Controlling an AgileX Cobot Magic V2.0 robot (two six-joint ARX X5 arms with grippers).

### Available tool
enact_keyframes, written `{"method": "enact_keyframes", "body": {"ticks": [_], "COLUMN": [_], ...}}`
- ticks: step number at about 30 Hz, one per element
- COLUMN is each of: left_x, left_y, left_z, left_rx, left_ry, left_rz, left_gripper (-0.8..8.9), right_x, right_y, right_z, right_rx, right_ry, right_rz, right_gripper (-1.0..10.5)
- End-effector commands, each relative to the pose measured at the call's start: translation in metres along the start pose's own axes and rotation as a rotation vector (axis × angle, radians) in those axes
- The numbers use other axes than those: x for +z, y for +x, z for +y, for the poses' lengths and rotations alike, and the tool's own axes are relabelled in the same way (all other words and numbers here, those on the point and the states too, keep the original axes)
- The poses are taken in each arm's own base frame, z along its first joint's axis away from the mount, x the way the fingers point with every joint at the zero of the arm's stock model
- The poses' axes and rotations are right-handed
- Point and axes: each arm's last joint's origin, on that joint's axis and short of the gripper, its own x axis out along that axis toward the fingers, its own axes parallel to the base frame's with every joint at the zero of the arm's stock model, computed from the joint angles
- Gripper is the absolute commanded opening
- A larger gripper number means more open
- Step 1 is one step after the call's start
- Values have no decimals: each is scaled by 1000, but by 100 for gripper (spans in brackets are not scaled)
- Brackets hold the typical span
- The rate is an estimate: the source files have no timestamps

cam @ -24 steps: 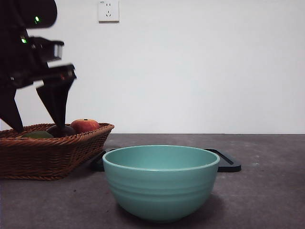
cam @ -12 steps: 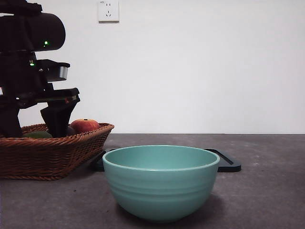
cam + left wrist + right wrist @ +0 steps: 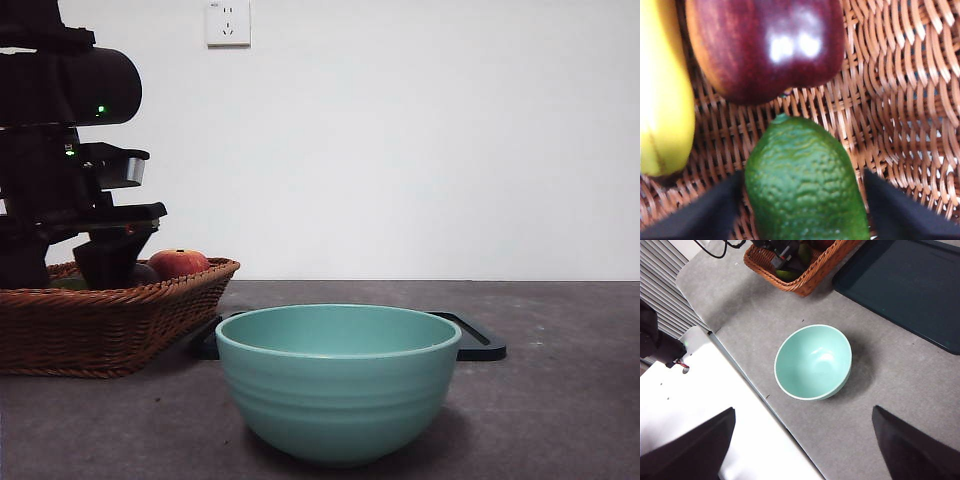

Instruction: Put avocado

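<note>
Left gripper (image 3: pixel 802 200) is down in the basket (image 3: pixel 900 100), jaws spread on either side of the avocado (image 3: pixel 802 185), its long axis running along the jaws. Right arm is parked high, also spread.

A big black arm (image 3: pixel 70 150) reaches down into the brown basket (image 3: pixel 120 315). A red apple (image 3: pixel 178 263) sits inside. A green bowl (image 3: pixel 338 380) stands in front.
</note>
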Motion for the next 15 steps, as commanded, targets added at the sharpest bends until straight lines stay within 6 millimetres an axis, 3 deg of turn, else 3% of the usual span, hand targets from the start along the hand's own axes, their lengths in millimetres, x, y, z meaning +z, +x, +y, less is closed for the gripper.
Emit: {"method": "enact_keyframes", "body": {"ticks": [1, 8, 15], "left_x": [5, 11, 28], "left_y": [0, -9, -58], "left_z": [-2, -2, -8], "left_rx": [1, 0, -13], "left_ry": [4, 1, 13], "left_rz": [-8, -12, -117], "left_gripper": [240, 238, 238], "right_x": [4, 4, 4], "right_y": [-2, -2, -2], "right_z": [2, 2, 2], "right_rx": [4, 4, 4], "right_ry": [-5, -5, -5], "right_rz": [-11, -11, -10], "right_gripper": [437, 437, 437]}}
